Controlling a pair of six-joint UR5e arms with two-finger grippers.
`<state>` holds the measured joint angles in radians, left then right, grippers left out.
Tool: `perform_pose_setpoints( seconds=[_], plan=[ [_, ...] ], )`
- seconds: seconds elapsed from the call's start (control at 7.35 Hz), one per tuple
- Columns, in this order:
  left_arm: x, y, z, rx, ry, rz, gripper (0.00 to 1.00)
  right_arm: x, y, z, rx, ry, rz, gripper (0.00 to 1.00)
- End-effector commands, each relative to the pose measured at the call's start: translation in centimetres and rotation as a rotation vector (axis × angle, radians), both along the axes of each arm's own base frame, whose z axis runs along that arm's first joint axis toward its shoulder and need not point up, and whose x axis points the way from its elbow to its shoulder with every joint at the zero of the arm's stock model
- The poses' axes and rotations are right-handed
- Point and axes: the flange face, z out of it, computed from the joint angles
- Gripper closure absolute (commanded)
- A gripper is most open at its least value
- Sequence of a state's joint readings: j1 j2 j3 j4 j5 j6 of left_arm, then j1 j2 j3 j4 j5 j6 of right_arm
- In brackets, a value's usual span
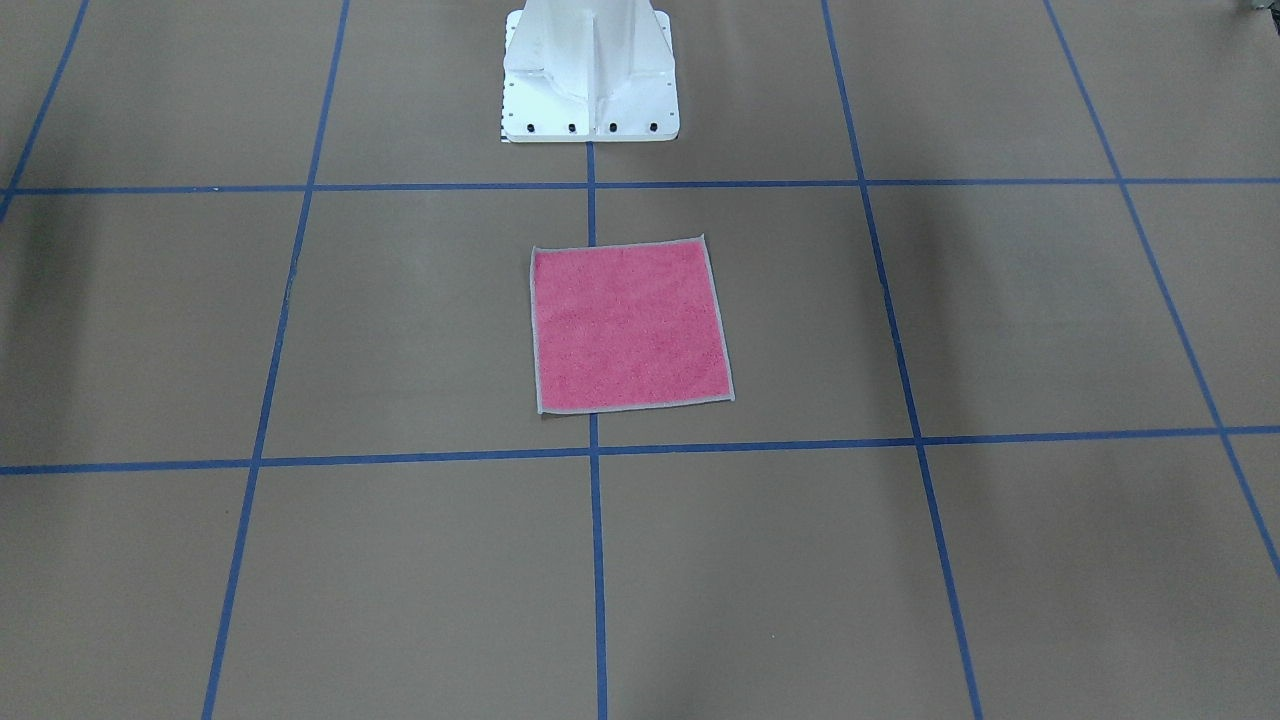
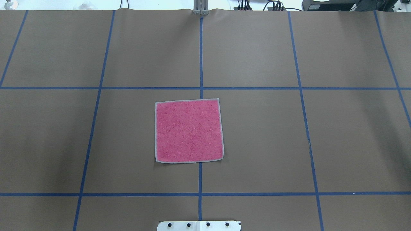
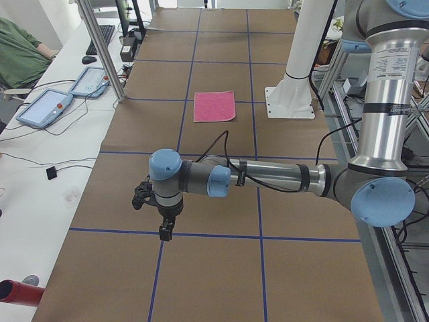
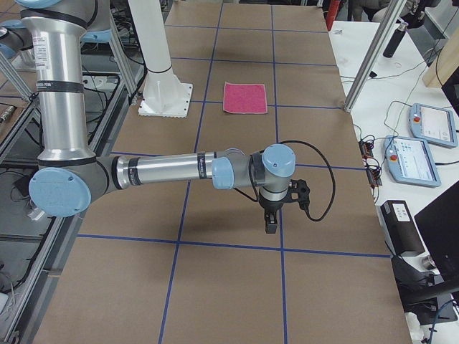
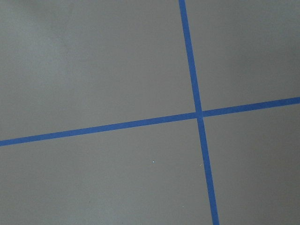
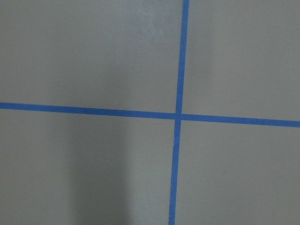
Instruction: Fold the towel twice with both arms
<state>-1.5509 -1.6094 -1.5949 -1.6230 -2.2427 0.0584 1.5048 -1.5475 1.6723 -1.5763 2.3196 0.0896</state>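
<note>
One towel [image 2: 188,131] in play, pink face up with a light grey border all round. It lies flat and unfolded on the brown worktop [image 2: 257,144], straddling the centre line of blue tape [image 2: 201,57], just ahead of the white pedestal [image 1: 590,75]. Two arms are on the scene, both reaching out low over the worktop at opposite ends, well apart from the towel. The left arm [image 3: 268,178] carries the left gripper [image 3: 164,231] pointing straight down. Its jaws show only from the side, so I can't tell whether they're spread or pressed together. It's the same on the far end: right arm [image 4: 165,172], right gripper [image 4: 271,226] aimed down, jaws impossible to call. Each wrist camera looks onto brown surface and exactly one tape crossing, one on the left [image 5: 198,114] and one on the right [image 6: 178,116]. As for writing, there's a printed label [image 3: 391,64] on the near arm's upright tube, too small to read. Off to the side are two pendants [image 4: 434,123], each with a red button, and one person [image 3: 20,57] in green sits at the edge.
</note>
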Motion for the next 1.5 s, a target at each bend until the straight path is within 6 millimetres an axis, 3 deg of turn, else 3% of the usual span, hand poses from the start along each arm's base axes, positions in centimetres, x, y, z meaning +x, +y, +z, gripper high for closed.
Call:
perform_pose_setpoints(
  seconds=[0.0, 0.82, 0.95, 1.09, 1.36],
  plan=[
    [0.3, 0.1, 0.1, -0.005, 0.029, 0.005, 0.00, 0.0, 0.2, 0.1, 0.000, -0.006, 0.001, 0.01],
    [0.3, -0.1, 0.0, 0.001, 0.029, 0.004, 0.00, 0.0, -0.2, -0.8, 0.019, -0.003, 0.004, 0.01],
    [0.4, -1.1, -1.2, 0.021, 0.030, 0.002, 0.00, -0.1, -1.5, -2.3, 0.020, -0.008, 0.034, 0.01],
    [0.7, -3.4, -4.0, 0.067, 0.031, 0.007, 0.00, -1.0, -3.7, -5.1, -0.002, -0.021, 0.093, 0.01],
    [7.3, -7.2, -10.0, 0.112, 0.053, 0.036, 0.00, -8.1, -7.3, -10.0, -0.040, -0.039, 0.107, 0.01]
  ],
)
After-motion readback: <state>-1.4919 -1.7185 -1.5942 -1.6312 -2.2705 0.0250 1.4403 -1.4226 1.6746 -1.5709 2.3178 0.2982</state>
